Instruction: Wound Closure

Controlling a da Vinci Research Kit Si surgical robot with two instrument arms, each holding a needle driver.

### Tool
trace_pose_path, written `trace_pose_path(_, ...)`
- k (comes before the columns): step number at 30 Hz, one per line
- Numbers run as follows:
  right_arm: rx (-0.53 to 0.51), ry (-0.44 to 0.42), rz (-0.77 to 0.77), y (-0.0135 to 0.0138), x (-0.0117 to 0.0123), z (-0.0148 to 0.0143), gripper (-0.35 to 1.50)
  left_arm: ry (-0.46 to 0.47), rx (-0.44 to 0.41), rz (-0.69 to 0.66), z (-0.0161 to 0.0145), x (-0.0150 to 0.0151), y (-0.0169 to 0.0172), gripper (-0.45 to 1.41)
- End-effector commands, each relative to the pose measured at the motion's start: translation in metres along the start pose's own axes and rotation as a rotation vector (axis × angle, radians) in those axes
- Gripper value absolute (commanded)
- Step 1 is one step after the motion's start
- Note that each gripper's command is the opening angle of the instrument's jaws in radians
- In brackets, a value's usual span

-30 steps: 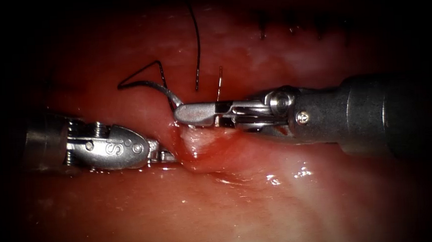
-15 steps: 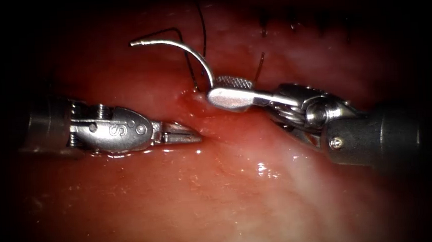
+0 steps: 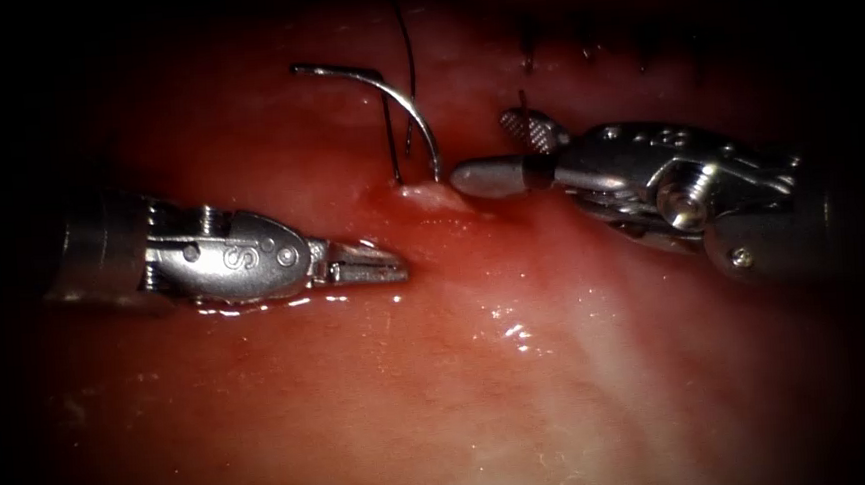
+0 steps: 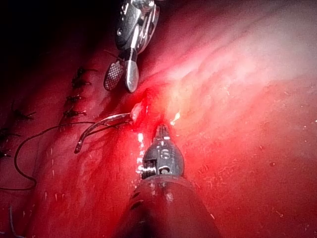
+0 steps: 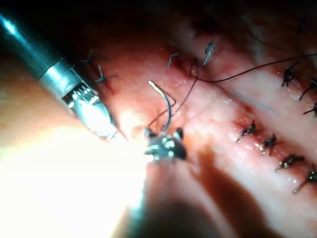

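Note:
The curved needle [image 3: 399,99] stands up out of the tissue [image 3: 560,365] with one end sunk in the small raised lip at the cut [image 3: 430,195]. Its free end points up and left, trailing dark thread [image 3: 390,140]. Neither tool holds it. My right tool [image 3: 479,149] is just right of the needle, jaws open and empty. My left tool [image 3: 389,267] lies left of the cut, shut on nothing, its tip short of the needle. The left wrist view has the needle [image 4: 99,130], my left tool [image 4: 161,130] and the open right tool [image 4: 120,87]. The right wrist view shows the needle [image 5: 167,106] above the right tool [image 5: 163,135].
Finished dark stitches [image 3: 526,58] run along the cut to the upper right, also stitches [image 5: 267,141] and stitches [image 4: 74,94] in the wrist views. Loose thread [image 5: 247,72] trails over the tissue. Red fluid [image 3: 256,305] wets the tissue under the left tool. The left tool's shaft [image 5: 29,44] crosses the right wrist view.
The right tool, shut on the needle, swung it upward, then let go, opened and drew back to the right. The left tool rose slightly off the tissue lip.

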Motion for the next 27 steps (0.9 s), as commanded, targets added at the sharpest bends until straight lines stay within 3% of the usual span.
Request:
trace_pose_path(1, 0.012, -0.009, -0.012, 0.0001, 0.0016, 0.0019, 0.88, -0.002, -0.001, 0.001, 0.0008, -0.0002, 0.0001, -0.45)
trace_pose_path(3, 0.01, -0.023, -0.002, 0.0001, 0.0028, 0.0028, 0.93, -0.002, 0.0, 0.001, 0.0009, -0.0001, 0.0002, -0.45)
trace_pose_path(4, 0.013, -0.022, 0.002, 0.0, 0.0032, 0.0031, 0.83, -0.001, -0.002, 0.001, 0.001, -0.0001, 0.0003, -0.45)
trace_pose_path(5, 0.014, -0.025, 0.006, 0.0, 0.0037, 0.0033, 0.59, -0.001, -0.002, 0.001, 0.001, -0.0001, 0.0003, -0.45)
trace_pose_path(6, 0.01, -0.049, 0.015, 0.0, 0.0048, 0.0037, -0.12, -0.003, -0.005, 0.001, 0.0011, -0.0001, 0.0004, -0.45)
trace_pose_path(7, 0.009, -0.066, 0.018, 0.0, 0.0053, 0.0039, -0.28, -0.003, -0.005, 0.001, 0.0011, -0.0001, 0.0004, -0.45)
trace_pose_path(9, 0.005, -0.107, 0.023, 0.0001, 0.0061, 0.0043, -0.35, -0.003, -0.005, 0.001, 0.0011, -0.0001, 0.0005, -0.45)
trace_pose_path(18, -0.042, -0.294, -0.026, 0.0009, 0.0068, 0.007, -0.35, -0.005, -0.009, 0.001, 0.0011, -0.0001, 0.0005, -0.45)
trace_pose_path(19, -0.044, -0.3, -0.029, 0.0009, 0.0066, 0.0072, -0.3, -0.005, -0.009, 0.001, 0.0011, -0.0001, 0.0005, -0.45)
trace_pose_path(24, -0.051, -0.298, -0.035, 0.001, 0.0059, 0.0079, 0.37, -0.004, -0.011, -0.004, 0.0011, -0.0001, 0.0005, -0.45)
trace_pose_path(27, -0.053, -0.297, -0.038, 0.0011, 0.0057, 0.008, 0.49, -0.007, -0.013, -0.004, 0.0011, -0.0002, 0.0005, -0.45)
